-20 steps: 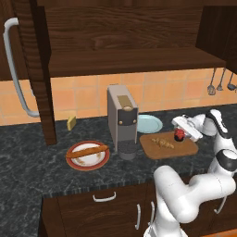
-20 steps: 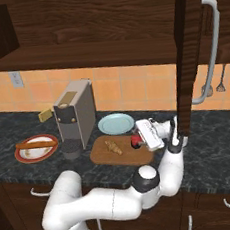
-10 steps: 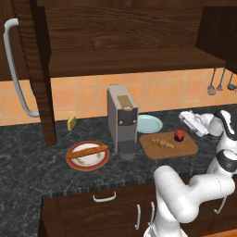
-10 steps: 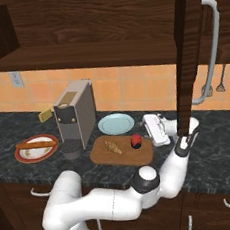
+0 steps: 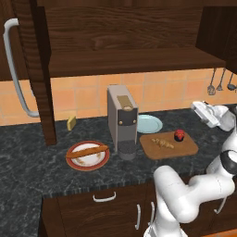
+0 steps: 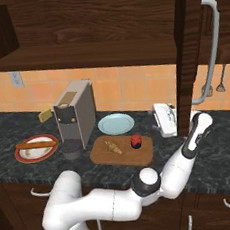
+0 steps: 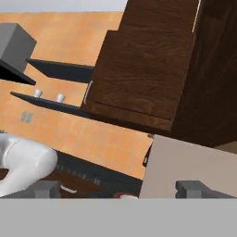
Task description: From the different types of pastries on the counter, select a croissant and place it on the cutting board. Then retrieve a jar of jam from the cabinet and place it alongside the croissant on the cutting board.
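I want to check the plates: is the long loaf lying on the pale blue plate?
No, the long loaf lies on the red-rimmed plate, left of the coffee machine; the blue plate carries nothing.

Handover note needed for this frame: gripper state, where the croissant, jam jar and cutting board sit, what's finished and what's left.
Gripper: open, holding nothing, raised to the right of the cutting board.
Cutting board: on the counter, in front of the pale blue plate.
Croissant: lying on the board.
Jar of jam: upright on the board, beside the croissant and apart from it.
Cabinet: door open.
Done: croissant and jam both placed on the board.
Left: apparently nothing but parking the arm.
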